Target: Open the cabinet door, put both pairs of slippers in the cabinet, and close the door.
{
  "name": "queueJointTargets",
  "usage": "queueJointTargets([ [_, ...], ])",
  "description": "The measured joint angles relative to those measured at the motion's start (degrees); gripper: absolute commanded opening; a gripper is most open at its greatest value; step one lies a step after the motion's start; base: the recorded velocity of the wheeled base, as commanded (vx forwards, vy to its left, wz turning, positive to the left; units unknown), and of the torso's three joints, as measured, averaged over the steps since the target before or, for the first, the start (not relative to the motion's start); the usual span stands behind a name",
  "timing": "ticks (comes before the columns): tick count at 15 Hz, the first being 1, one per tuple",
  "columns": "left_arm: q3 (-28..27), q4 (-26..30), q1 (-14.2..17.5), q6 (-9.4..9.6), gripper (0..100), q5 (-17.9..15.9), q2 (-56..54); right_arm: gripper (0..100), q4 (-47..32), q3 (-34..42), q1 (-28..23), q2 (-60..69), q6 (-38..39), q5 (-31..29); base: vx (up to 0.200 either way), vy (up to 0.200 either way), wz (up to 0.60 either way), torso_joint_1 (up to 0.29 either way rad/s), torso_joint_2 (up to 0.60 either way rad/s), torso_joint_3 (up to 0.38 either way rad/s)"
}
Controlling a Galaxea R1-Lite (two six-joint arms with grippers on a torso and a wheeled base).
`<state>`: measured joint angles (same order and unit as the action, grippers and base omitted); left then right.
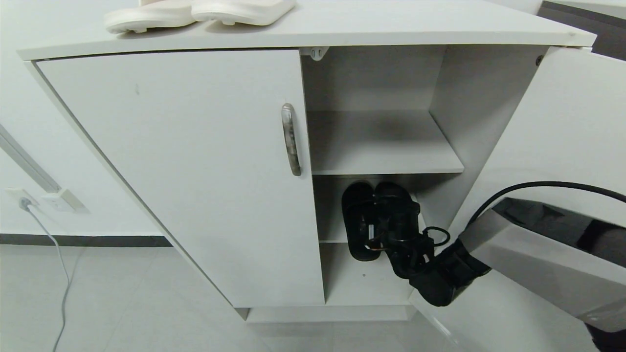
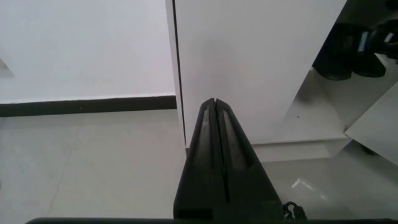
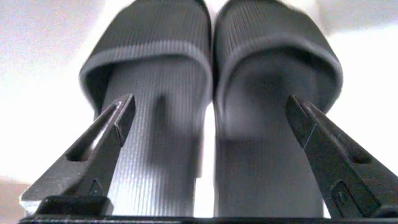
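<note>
A pair of black slippers lies side by side on the lower shelf of the white cabinet, heels sticking out past the shelf's front edge. My right gripper is at those heels, open, one finger in line with each of the black slippers. A pair of white slippers rests on the cabinet top. My left gripper is shut on nothing, low over the floor in front of the closed left door. From there the black slippers show in the open compartment.
The right cabinet door stands swung open beside my right arm. The left door with its metal handle is closed. The upper shelf is bare. A wall socket and cable are at the far left, above tiled floor.
</note>
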<state>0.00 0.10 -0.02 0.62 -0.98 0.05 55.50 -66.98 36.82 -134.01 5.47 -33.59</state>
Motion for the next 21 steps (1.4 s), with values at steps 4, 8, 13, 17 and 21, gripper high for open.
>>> queueJointTargets([
  [4,0.0,0.0,0.0,0.06,0,0.0,0.0,100,8.5,19.6,4.6,8.9,0.2,-1.5,0.000,0.000,0.00,0.000,0.00,0.000],
  [8,0.0,0.0,0.0,0.09,0,-0.1,0.0,100,16.7,31.9,7.9,14.8,-0.4,-1.7,0.000,0.000,0.00,0.000,0.00,0.000],
  [13,0.0,0.0,0.0,0.06,0,-0.1,0.0,100,16.6,32.9,9.3,16.2,-0.5,-1.8,-0.120,0.000,0.00,0.004,0.00,0.002],
  [17,0.0,0.0,0.0,0.02,0,0.0,0.0,100,16.6,33.1,9.7,16.2,-0.5,-1.8,-0.200,0.000,0.00,0.001,0.00,0.001],
  [21,0.0,0.0,0.0,-0.07,0,0.0,0.0,100,16.7,33.3,9.8,16.2,-0.4,-1.8,0.000,0.000,0.00,0.000,0.00,0.000],
])
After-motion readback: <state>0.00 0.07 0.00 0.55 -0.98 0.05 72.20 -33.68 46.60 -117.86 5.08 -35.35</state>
